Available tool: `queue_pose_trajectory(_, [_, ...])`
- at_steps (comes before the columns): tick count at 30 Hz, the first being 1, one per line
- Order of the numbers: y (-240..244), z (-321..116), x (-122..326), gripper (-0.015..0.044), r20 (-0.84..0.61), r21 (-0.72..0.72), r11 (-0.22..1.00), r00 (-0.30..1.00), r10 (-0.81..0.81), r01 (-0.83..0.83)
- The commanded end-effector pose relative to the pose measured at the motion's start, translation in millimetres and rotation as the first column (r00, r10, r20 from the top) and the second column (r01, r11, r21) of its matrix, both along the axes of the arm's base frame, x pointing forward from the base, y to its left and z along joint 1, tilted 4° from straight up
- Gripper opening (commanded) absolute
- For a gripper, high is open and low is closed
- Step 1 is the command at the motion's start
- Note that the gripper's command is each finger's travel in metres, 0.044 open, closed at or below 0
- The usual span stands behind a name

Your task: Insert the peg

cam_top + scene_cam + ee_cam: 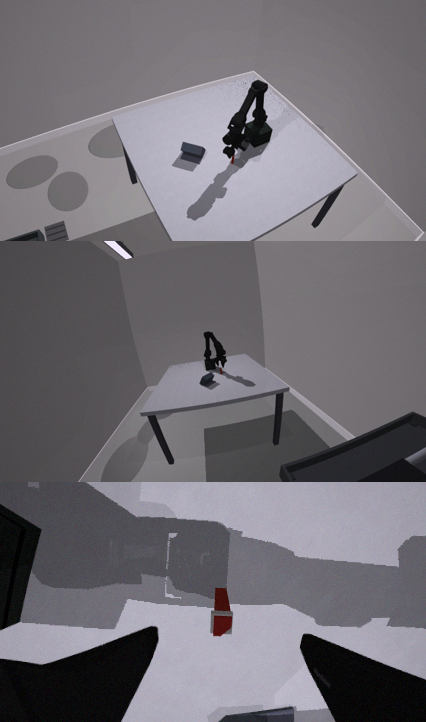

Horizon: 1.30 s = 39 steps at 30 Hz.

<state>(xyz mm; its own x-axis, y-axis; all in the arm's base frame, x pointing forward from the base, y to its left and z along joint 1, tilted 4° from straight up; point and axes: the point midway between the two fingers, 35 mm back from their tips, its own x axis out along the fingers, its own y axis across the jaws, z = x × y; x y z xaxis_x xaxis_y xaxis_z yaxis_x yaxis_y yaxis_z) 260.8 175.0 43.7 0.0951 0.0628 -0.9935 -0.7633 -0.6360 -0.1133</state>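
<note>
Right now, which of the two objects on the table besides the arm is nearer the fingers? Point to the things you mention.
The red peg [232,160] [220,371] [222,625], upright and slim, near the open fingers [228,151] [223,362]; the dark sloped panel [192,149] [206,378] [265,716] sits farther away.

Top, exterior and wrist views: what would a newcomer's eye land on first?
Probably the small red peg, standing upright on the pale table below the open jaws. Next, the black arm, bent high above its base, then the dark blue-grey sloped block off to one side.
</note>
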Motion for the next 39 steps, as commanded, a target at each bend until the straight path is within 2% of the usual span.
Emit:
queue_pose_trajectory(1, [-1,-10,-2,0.044,-0.012,-0.004,1.0,1.0,0.004,-0.004])
queue_pose_trajectory(35, [1,-55,0,0.044,-0.013,-0.004,1.0,1.0,0.004,-0.004])
queue_pose_trajectory(39, [2,-52,2,0.0335,-0.006,-0.004,1.0,1.0,0.001,-0.001])
